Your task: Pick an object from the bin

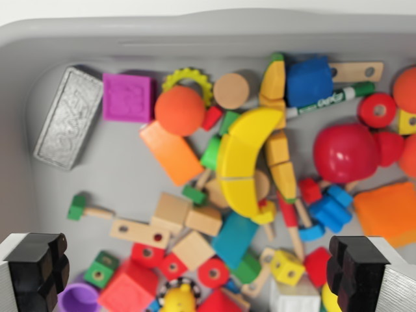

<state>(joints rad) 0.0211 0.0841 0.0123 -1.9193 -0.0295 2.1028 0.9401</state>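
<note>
Grey plastic bin [39, 45] fills the frame, crowded with toys; gripper [195, 270] spread wide above them, clamped on nothing.
Black fingertips [39, 263] sit at lower left and lower right corners. Between them: wooden blocks, red pieces, teal block [233, 239]. Yellow banana [244, 159] at centre, orange ball [180, 110] upper centre-left, silver brick [68, 117] upper left, red ball [344, 153] right.

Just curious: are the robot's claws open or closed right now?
Open. The gripper has black fingertips at opposite bottom corners, nothing held between them.
</note>
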